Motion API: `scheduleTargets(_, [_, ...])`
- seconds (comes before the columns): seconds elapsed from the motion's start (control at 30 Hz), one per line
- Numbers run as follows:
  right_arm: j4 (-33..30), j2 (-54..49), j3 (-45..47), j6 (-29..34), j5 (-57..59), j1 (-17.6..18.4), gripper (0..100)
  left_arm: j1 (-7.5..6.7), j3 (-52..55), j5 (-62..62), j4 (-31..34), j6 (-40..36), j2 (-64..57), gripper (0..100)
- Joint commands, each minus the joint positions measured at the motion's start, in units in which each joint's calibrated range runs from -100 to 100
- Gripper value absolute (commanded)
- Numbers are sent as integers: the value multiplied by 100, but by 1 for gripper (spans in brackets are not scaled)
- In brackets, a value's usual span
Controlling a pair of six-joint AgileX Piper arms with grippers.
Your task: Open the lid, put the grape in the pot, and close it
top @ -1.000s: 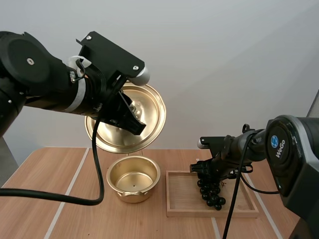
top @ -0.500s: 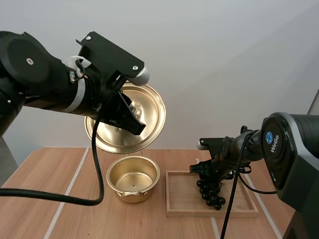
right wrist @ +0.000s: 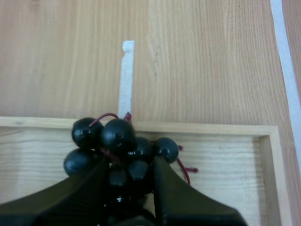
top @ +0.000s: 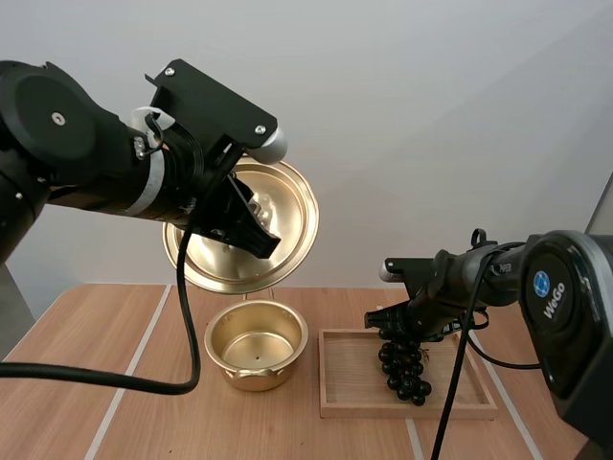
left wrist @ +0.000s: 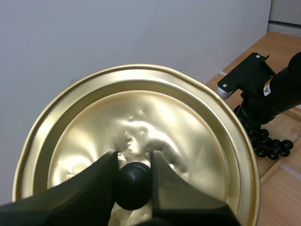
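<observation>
In the high view, the left hand [top: 251, 228] is holding the golden lid [top: 292, 206] tilted in the air above the open pot [top: 256, 345], which is standing on the bench [top: 86, 374]. The right hand [top: 391, 321] is gripping the top of the bunch of grapes [top: 404, 369], which is lying in the wooden tray [top: 345, 407] just beside the pot.

In the left wrist view, the left hand's two fingers are clamping the lid's black knob [left wrist: 134, 184] between them.

In the right wrist view, the right hand's fingers are standing partly apart and pinching the bunch in the tray, near its rim.
</observation>
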Motion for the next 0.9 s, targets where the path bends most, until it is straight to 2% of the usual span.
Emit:
scheduleTargets(0.0, [181,-533,-58,-35,386,-5,0,-16,-117,-215,-39,-68,-50,0])
scheduleTargets(0.3, [246,-1492,-58,-189,421,139,0,-16,-1066,-77,-39,-392,-141,0])
scheduleTargets(0.63, [250,-2439,-136,-331,159,1231,0,-16,-1861,-33,3,-434,-632,0])
scheduleTargets(0.87, [199,-2441,-730,-331,383,1833,0,-16,-2404,-33,393,-508,-832,0])
